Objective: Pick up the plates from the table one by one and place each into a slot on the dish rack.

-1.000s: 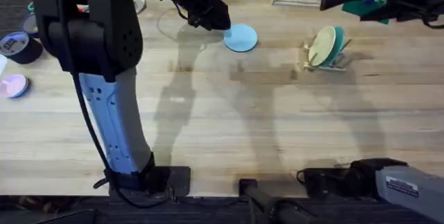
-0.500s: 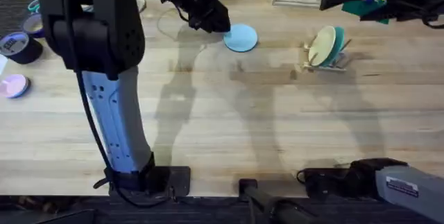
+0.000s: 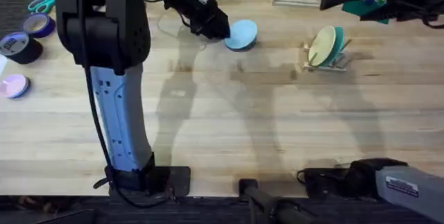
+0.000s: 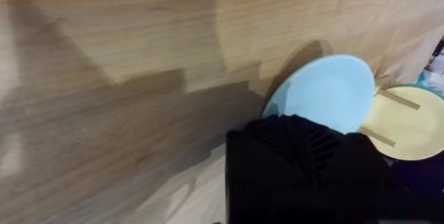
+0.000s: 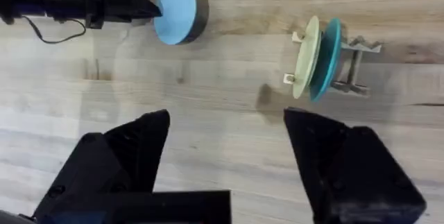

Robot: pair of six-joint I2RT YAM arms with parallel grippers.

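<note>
The left arm reaches far across the pale plank table, its black left gripper clamped on the edge of the small round light sky-blue plate, which tilts up off the wood near the far edge. To the right, well apart, the small wooden peg dish rack holds a teal plate and a cream-yellow plate upright. The right gripper, fingers spread apart, hovers above bare wood. No readable writing.

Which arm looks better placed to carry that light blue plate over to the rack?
Left. Its gripper is already at the light blue plate, which is tilted off the table, while the right gripper hangs open, well back.
</note>
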